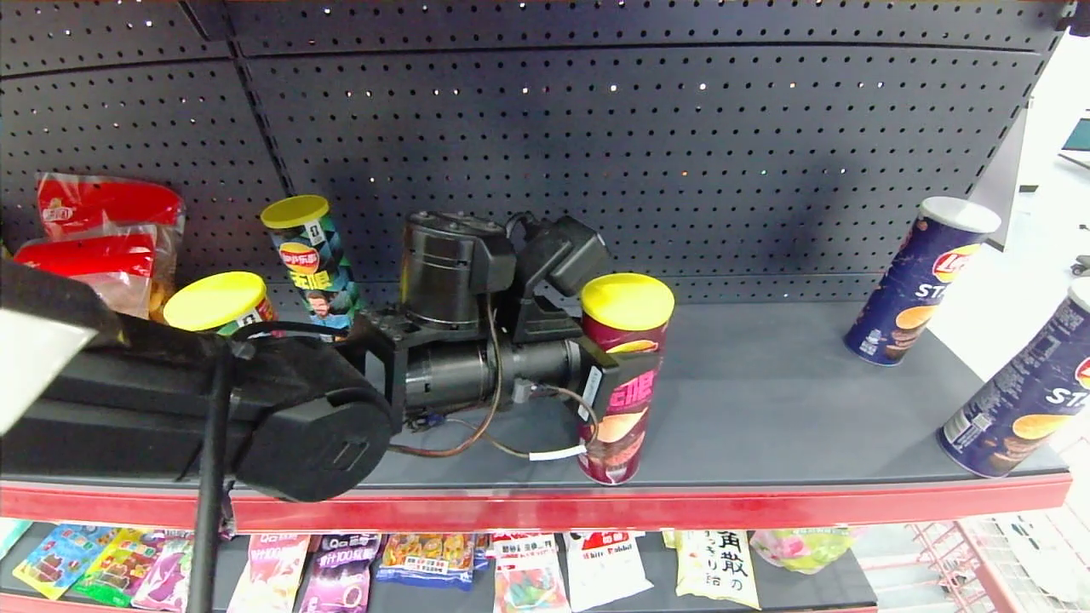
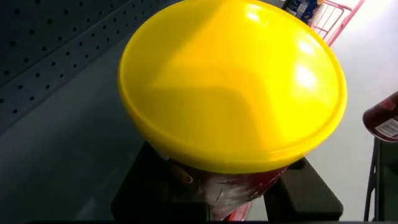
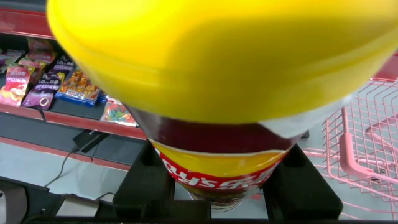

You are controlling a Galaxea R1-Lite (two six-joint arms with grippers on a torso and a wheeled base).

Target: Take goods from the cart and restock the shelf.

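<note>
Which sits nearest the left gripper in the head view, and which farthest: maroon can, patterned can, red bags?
1. Maroon can, held in the left gripper, mid-shelf.
2. Patterned can, behind and to its left.
3. Red bags, far left end.

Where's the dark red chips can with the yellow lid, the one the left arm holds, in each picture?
Head view: the dark red can is upright on the shelf, near its middle, in the left gripper.
Left wrist view: its yellow lid sits in the middle.
Right wrist view: that is a twin can in the right gripper, not this one.
Shared landmark: the pink cart.
</note>
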